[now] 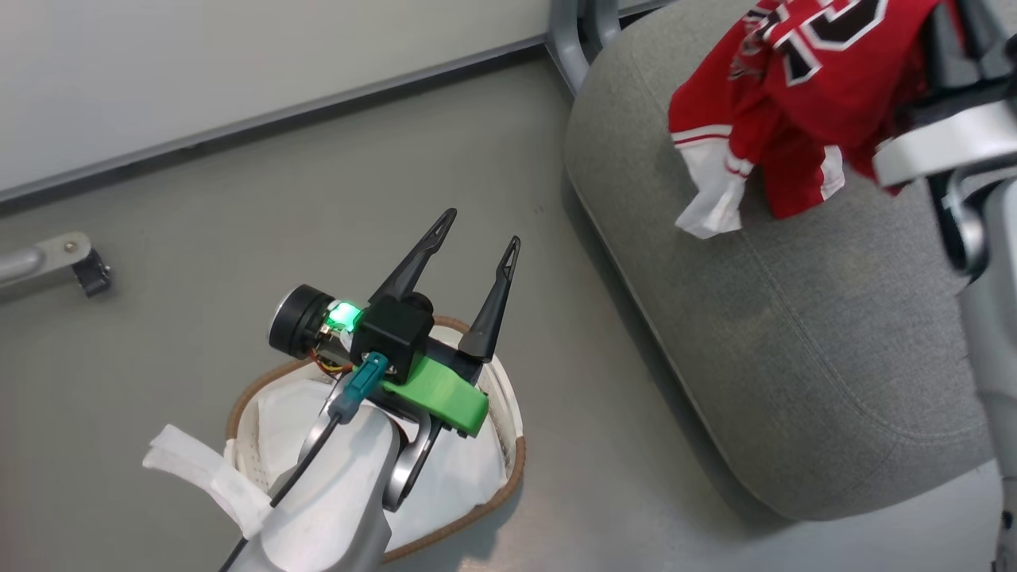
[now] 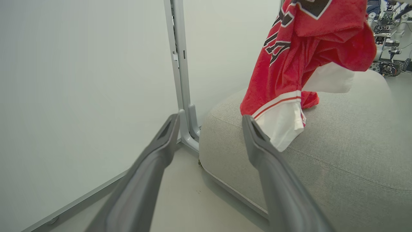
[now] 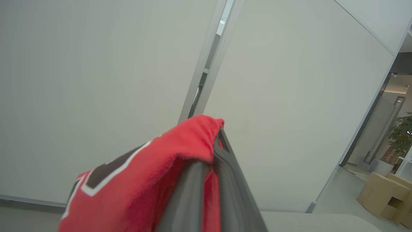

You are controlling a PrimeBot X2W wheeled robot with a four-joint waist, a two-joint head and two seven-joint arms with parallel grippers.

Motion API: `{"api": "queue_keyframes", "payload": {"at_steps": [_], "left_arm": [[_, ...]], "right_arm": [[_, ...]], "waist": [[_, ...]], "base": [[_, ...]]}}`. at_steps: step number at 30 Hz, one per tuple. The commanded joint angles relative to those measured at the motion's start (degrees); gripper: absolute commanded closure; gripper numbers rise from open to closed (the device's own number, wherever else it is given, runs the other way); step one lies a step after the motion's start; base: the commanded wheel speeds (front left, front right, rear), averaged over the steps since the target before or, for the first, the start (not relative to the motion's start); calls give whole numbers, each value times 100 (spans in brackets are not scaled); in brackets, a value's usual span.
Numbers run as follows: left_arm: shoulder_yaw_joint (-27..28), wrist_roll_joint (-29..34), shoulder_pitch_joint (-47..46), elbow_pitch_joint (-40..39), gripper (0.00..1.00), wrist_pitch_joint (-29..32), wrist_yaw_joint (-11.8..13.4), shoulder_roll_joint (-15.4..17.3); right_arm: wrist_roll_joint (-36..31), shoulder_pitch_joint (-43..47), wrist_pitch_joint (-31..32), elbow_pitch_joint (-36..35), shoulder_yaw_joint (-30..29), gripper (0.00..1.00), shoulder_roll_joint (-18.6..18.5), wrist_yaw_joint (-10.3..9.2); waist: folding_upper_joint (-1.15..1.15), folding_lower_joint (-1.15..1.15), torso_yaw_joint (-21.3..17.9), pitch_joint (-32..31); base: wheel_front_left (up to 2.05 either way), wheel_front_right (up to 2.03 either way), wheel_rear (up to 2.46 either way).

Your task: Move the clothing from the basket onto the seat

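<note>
At the frame's upper right, the clothing (image 1: 834, 87) is clamped in the closed right jaws, its hem on the seat (image 1: 794, 334); the left jaws are spread empty over the basket (image 1: 518, 465) — release is best made lower, clear of the edge.

I'd call it an office-lab space, white partition panels (image 3: 80, 80) on metal posts (image 2: 181, 64), robot gear (image 2: 388, 62) upper right in my left wrist view, cardboard boxes (image 3: 384, 196) and a potted plant (image 3: 402, 132) lower right in the right one
</note>
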Motion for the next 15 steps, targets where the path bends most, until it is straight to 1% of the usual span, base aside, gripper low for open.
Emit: {"api": "queue_keyframes", "payload": {"at_steps": [1,7,12,15], "left_arm": [[18,40,-137,50,0,-5,-29,36],[44,152,-348,110,0,-5,-62,122],[89,228,-494,93,0,-5,-79,165],[83,273,-574,90,0,-5,-100,171]], "right_arm": [[-71,-253,-11,-1,-147,100,-142,-8],[-462,-998,-11,388,-781,100,-668,-8],[-864,-1497,-11,937,-1299,100,-878,-8],[-1215,-1728,-11,1311,-1715,100,-964,-8]], "waist": [[0,0,-231,567],[0,0,-47,1085],[0,0,150,1498],[0,0,286,1723]], "base": [[0,0,0],[0,0,0],[0,0,0],[0,0,0]]}}
